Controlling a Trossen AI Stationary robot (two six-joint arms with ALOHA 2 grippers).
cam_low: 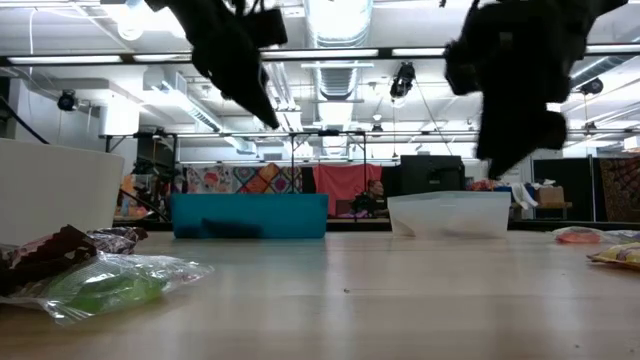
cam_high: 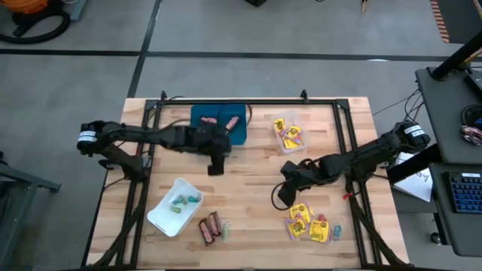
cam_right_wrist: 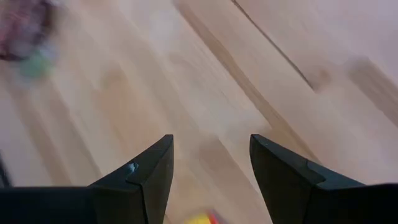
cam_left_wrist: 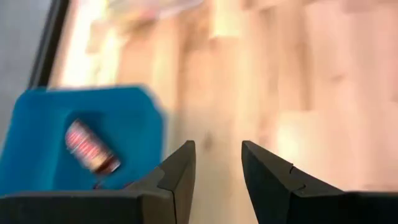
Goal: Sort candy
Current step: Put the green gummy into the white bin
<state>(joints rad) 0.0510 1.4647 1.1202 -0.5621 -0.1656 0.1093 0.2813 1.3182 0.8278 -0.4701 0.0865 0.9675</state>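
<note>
Brown-red bars lie in the blue tray [cam_high: 218,124], one of which shows in the left wrist view [cam_left_wrist: 91,148]. Yellow packets fill the clear tray [cam_high: 290,135], and pastel sweets lie in the white tray [cam_high: 177,205]. Loose bars [cam_high: 211,227] and loose yellow packets [cam_high: 309,224] rest on the table near its front edge. My left gripper [cam_high: 216,165] hangs open above the bare wood just in front of the blue tray, with nothing between its fingers [cam_left_wrist: 217,168]. My right gripper [cam_high: 282,197] is open above the wood beside the loose yellow packets, also empty [cam_right_wrist: 211,168].
A black frame [cam_high: 248,104] runs around the table's work area. In the low view a bar [cam_low: 50,255] and a green sweet [cam_low: 105,285] lie close at the left, with packets [cam_low: 615,255] at the right. Bare wood spans the table's middle [cam_high: 248,181].
</note>
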